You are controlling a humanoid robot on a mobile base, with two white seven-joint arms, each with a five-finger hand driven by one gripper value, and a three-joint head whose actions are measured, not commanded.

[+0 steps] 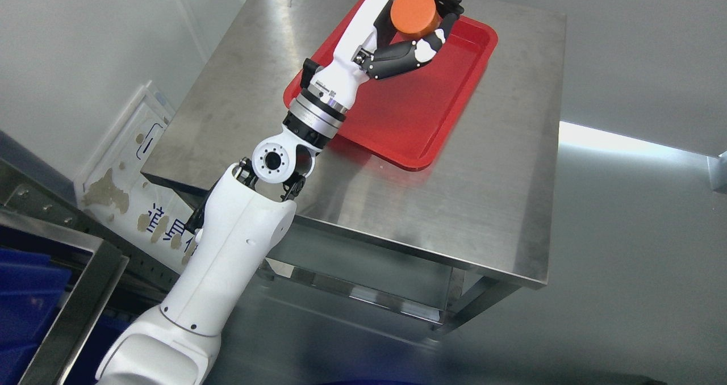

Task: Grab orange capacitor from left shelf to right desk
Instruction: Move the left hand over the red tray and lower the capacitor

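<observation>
since left hand fingers wrap the orange capacitor at upper centre, it seems rigid, light, best gripped round its sides.

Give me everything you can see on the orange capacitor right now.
The orange capacitor is a short, squat cylinder with a smooth matte orange surface, one flat round face tilted toward the camera. No leads or markings are visible. It is held in the left hand, whose black and white fingers wrap its sides. It sits over the far end of the red tray on the steel table; whether it touches the tray cannot be told.
</observation>
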